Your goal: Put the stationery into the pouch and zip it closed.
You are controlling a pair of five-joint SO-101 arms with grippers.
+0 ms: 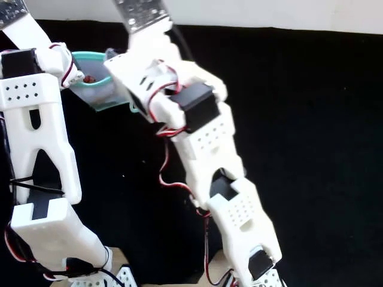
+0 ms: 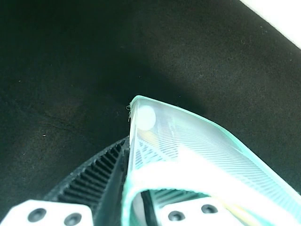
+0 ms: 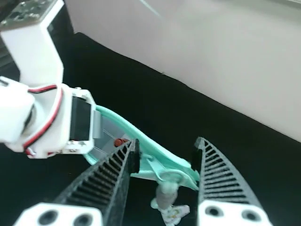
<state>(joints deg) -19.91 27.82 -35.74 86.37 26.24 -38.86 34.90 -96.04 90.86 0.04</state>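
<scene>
1. My right end effector (image 3: 167,141) stands wide, with one jaw on each side of the teal zip edge of the pouch (image 3: 153,157). One jaw touches that edge, but nothing is gripped.
2. The zip pull (image 3: 165,178) sits between those jaws, and a small tag dangles from it.
3. Farther along, a red item (image 3: 120,141) lies inside the pouch. I judge that at least some stationery is in; I cannot tell whether all of it is.
4. At the far end, my left end effector (image 1: 78,76) is clamped on the pouch and holds it above the table (image 1: 299,149).
5. In the high view the pouch mouth looks agape, so I judge that the zipping is not yet done. What is left is to pinch the pull and draw it along the edge.
</scene>
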